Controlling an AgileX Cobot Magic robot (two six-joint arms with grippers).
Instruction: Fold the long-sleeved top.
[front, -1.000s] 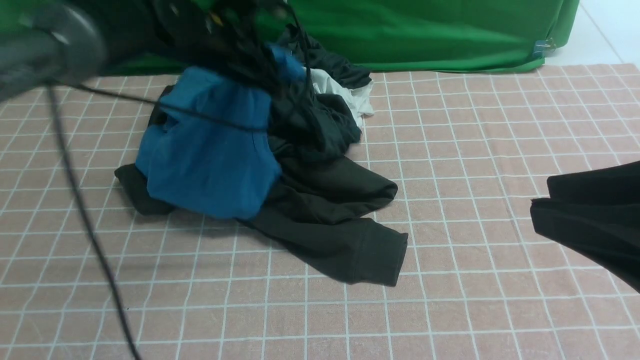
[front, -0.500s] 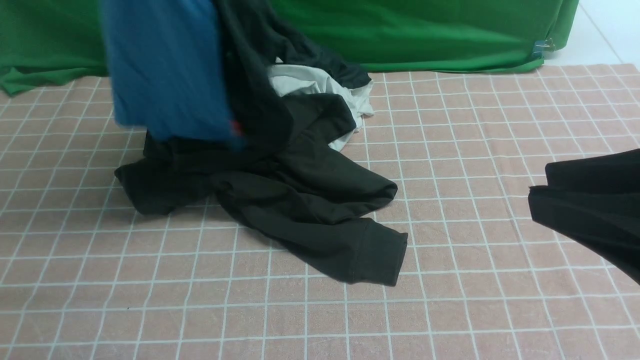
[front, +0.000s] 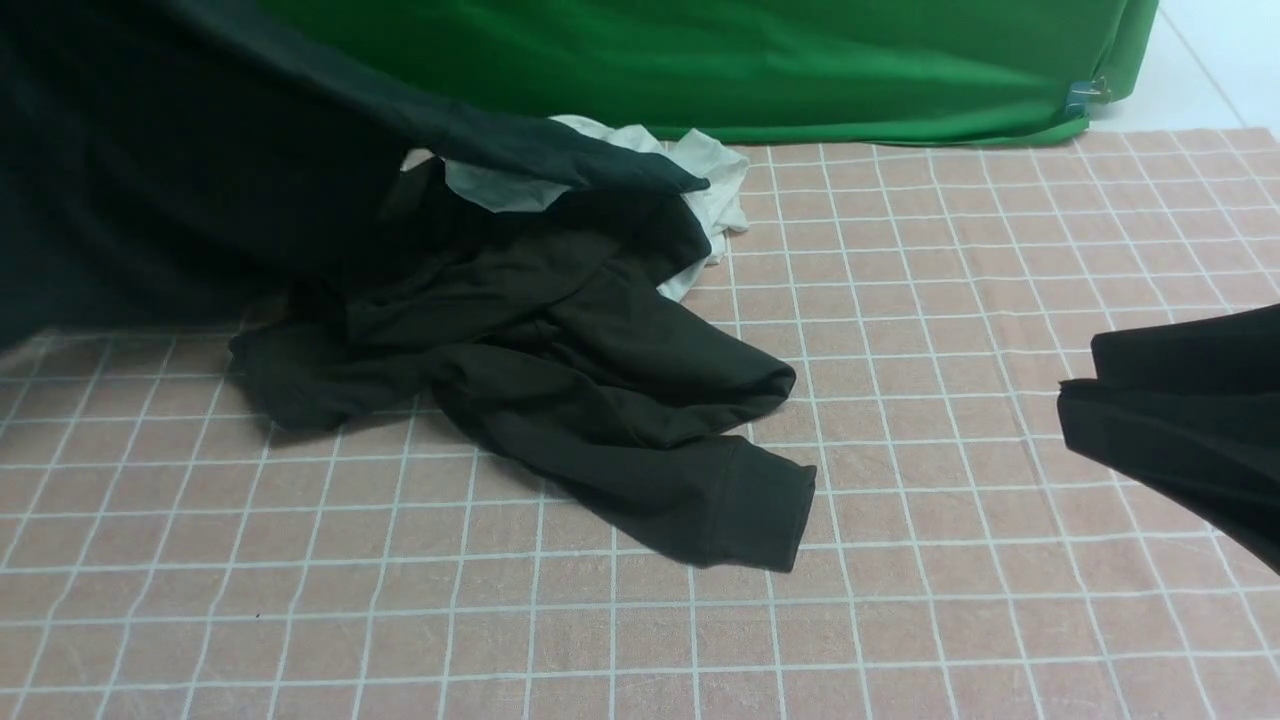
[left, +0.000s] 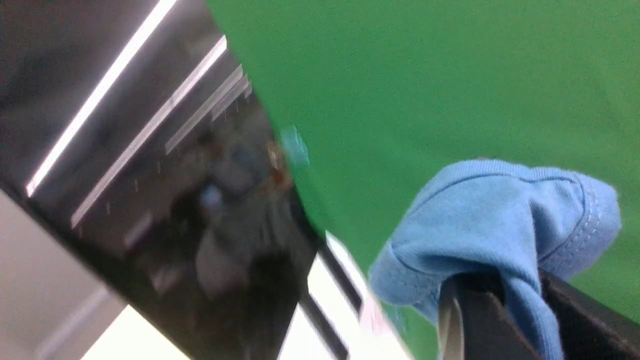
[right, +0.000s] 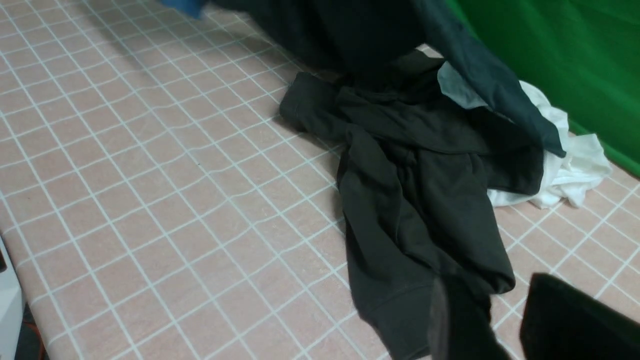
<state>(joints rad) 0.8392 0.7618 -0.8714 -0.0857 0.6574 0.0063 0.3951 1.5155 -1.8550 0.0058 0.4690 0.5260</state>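
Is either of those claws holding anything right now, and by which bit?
The left gripper pinches a light blue knit shirt by a bunched, stitched edge. The right gripper stands open, holding nothing.

the long-sleeved top (front: 600, 400) lies heaped on the surface (front: 900, 620), left of centre, with one sleeve reaching toward us and to the right. behind it, touching its far edge, we see a crumpled garment (front: 715, 180) just in front of the backdrop cloth (front: 800, 70). a hanging garment (front: 200, 180) fills the left, its trailing edge draped across the top's rear and over the crumpled garment. the right pincer (right: 487, 300) stands to the right of the heap, apart from it. a shirt (left: 500, 215) sits between the left pincer's (left: 520, 310) jaws.
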